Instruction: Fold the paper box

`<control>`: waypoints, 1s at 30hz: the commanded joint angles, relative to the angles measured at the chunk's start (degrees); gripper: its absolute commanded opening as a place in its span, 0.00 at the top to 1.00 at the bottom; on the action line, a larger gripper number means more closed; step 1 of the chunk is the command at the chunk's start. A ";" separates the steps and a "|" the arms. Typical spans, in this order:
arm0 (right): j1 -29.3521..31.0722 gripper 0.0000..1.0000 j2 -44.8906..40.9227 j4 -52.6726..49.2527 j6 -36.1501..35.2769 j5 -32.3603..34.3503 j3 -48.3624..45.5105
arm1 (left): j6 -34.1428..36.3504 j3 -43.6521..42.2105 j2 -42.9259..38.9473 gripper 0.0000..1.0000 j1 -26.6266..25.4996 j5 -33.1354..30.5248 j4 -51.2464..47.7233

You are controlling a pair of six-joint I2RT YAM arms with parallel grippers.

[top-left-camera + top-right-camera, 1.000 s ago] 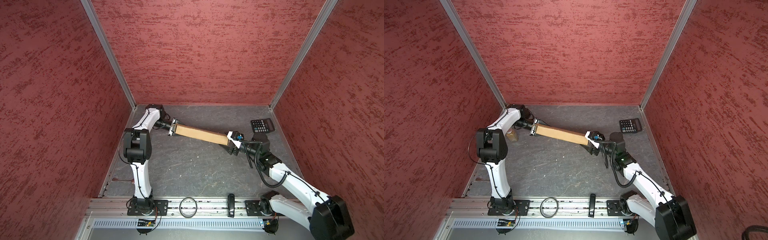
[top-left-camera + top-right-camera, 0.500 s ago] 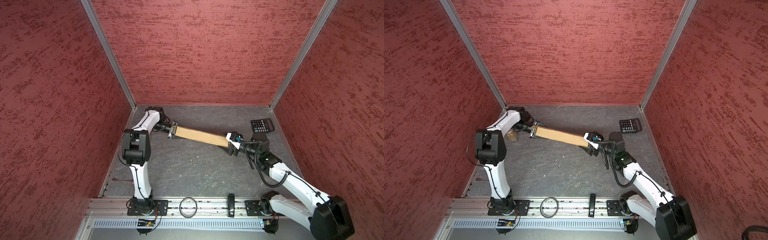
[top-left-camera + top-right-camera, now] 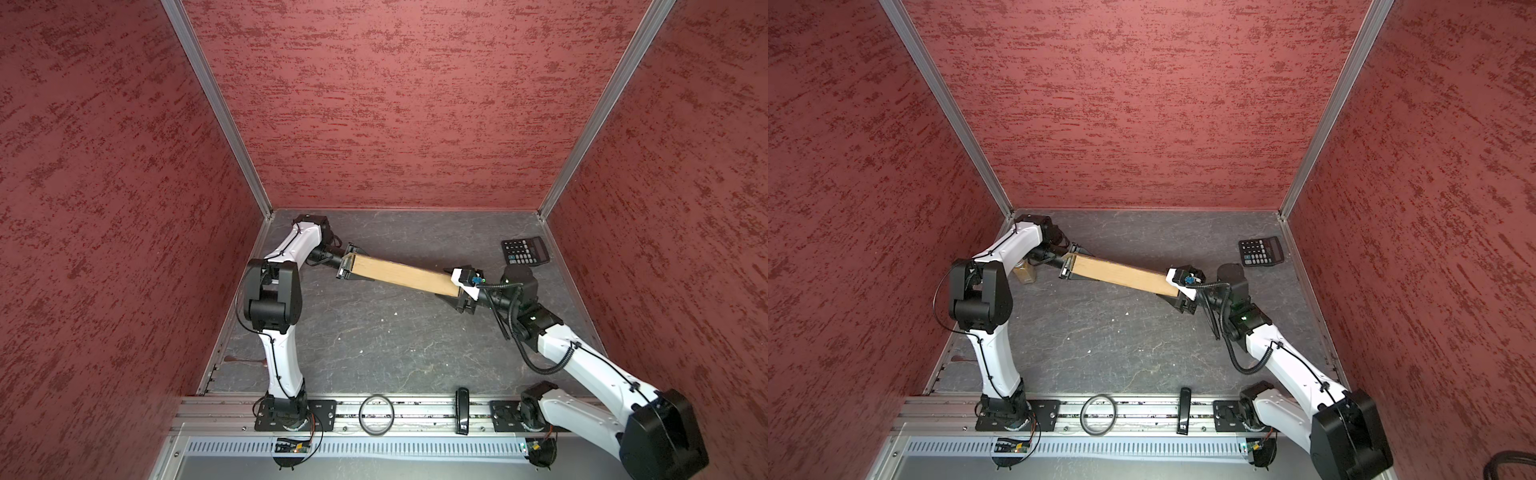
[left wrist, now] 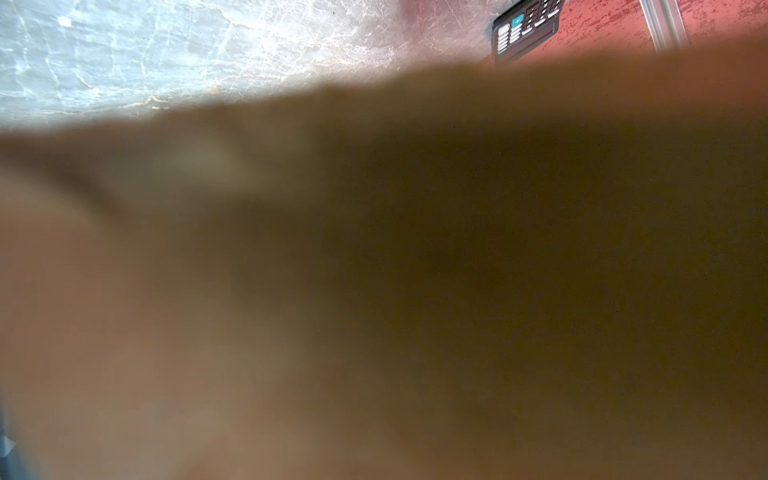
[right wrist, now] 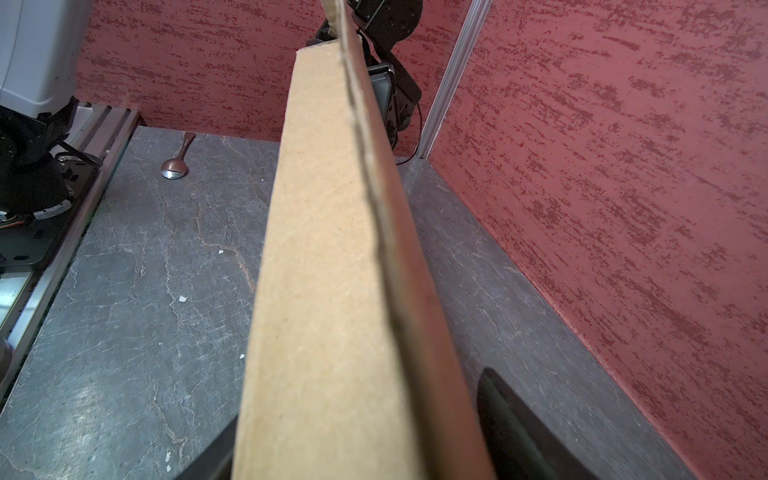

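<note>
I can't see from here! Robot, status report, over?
Left end effector, right end effector: each gripping an end. Paper box held between them. Calculator well clear.

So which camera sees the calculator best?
The top views: both show the whole calculator lying in the open, keys visible. The left wrist view catches just part of it, past the blurry paper box. The right wrist view misses it.

The paper box [image 3: 401, 276] at the right pincer [image 3: 460, 293] is plain tan-brown. Under that pincer the table [image 3: 395, 345] is dark grey with pale veins; beyond it the calculator [image 3: 524, 251] is black with white keys and one teal, and the walls [image 3: 395, 104] are red, streaked darker
</note>
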 commanded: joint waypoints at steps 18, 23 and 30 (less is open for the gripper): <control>0.22 0.45 -0.70 0.11 -2.50 -1.17 1.99 | 2.18 2.31 -0.85 0.63 0.15 -0.98 -10.35; 0.25 0.48 -1.10 -0.34 -2.50 -1.21 1.80 | 2.80 4.64 0.48 0.58 0.13 -0.42 -10.23; 0.23 0.50 -1.64 -0.70 -2.50 -0.38 1.58 | 4.40 8.76 2.86 0.49 0.35 0.11 -10.24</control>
